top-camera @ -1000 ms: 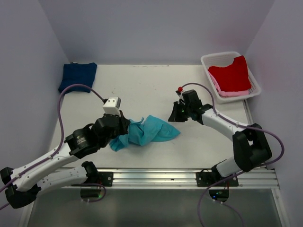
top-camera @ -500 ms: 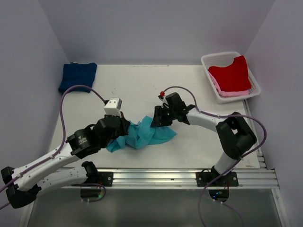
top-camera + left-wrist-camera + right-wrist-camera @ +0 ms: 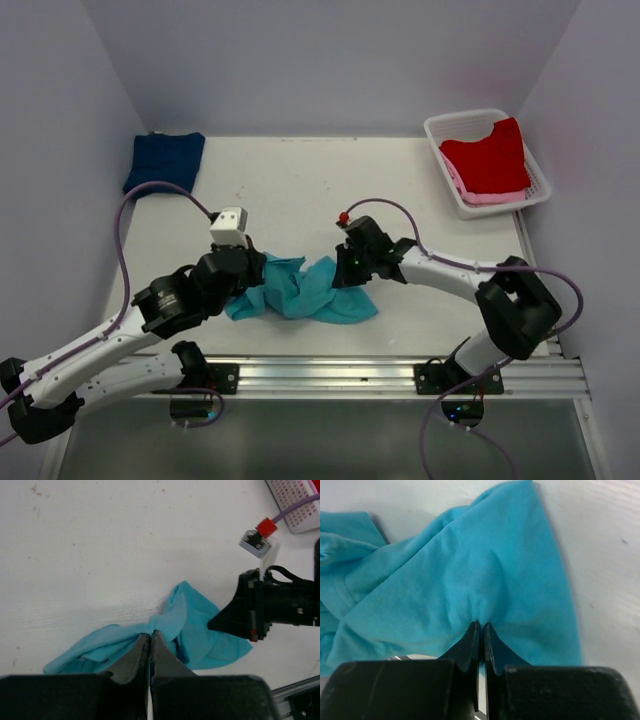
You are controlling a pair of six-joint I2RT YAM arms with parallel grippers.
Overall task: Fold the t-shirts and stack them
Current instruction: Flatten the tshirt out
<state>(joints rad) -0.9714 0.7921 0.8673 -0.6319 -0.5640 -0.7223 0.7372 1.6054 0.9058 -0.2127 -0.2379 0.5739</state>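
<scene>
A crumpled turquoise t-shirt lies bunched on the white table near the front edge. My left gripper is shut on its left part; in the left wrist view its tips pinch a fold of the turquoise cloth. My right gripper is shut on the shirt's right part; in the right wrist view its tips pinch puckered turquoise cloth. A folded navy t-shirt lies at the back left. A red t-shirt lies on a pink one in the basket.
A white slotted basket stands at the back right corner. Purple cables loop from both arms above the table. A metal rail runs along the table's near edge. The right arm's black wrist shows in the left wrist view.
My right gripper moved left and down from open table onto the turquoise shirt and shut on it. The shirt bunched up more. My left gripper shifted slightly left, still holding the cloth.
</scene>
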